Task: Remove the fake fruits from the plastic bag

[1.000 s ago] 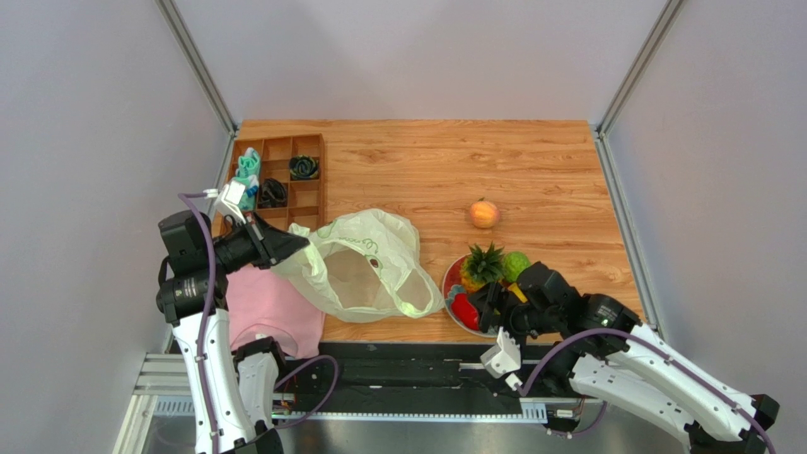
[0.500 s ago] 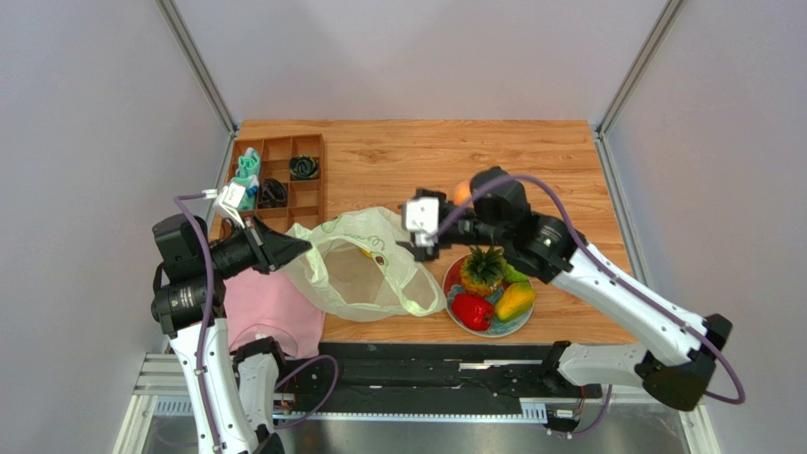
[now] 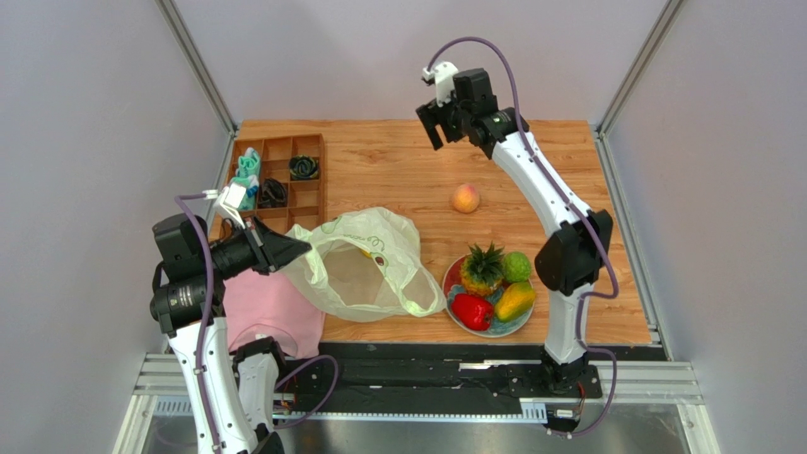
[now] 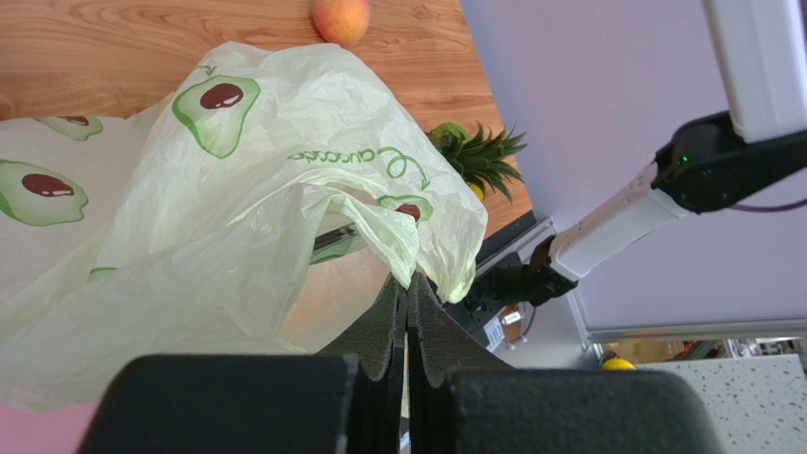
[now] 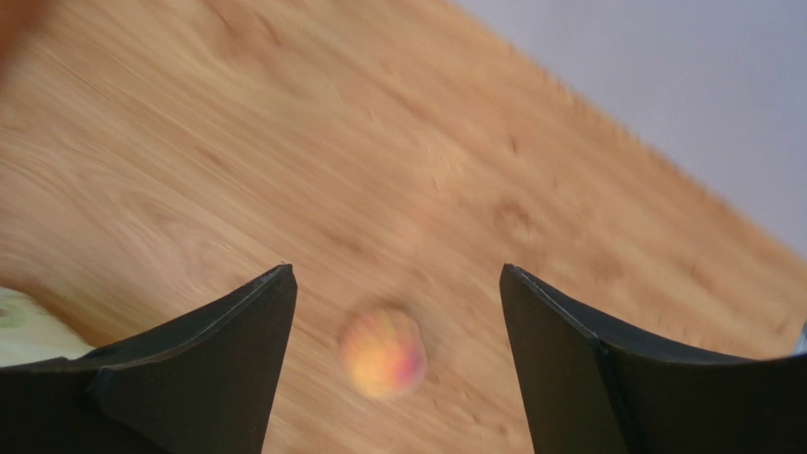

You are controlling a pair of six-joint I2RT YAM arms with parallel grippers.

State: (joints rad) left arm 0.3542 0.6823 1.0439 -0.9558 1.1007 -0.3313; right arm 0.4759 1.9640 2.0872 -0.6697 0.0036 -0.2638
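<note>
1. From above, the left pincer (image 3: 287, 248) is clamped tight on the rim of the plastic bag (image 3: 365, 270). The bag lies open-mouthed towards the counter's (image 3: 398, 161) near-left corner, beside a pink cloth (image 3: 275, 307). The right pincer (image 3: 436, 126) hangs high over the far edge, spread wide and holding nothing. The peach (image 3: 465, 198) sits alone mid-counter. The pineapple (image 3: 483, 268), green ball (image 3: 516, 266), red pepper (image 3: 472, 310) and mango (image 3: 514, 301) rest on a plate (image 3: 453, 280) by the near edge.
2. Left wrist: the left pincer (image 4: 407, 288) is pressed together on a fold of the plastic bag (image 4: 237, 218). The peach (image 4: 341, 14) and pineapple (image 4: 478, 156) show beyond it.
3. Right wrist, blurred: the right pincer (image 5: 396, 274) gapes wide, with the peach (image 5: 384, 352) on the counter (image 5: 379, 142) below, untouched.
</note>
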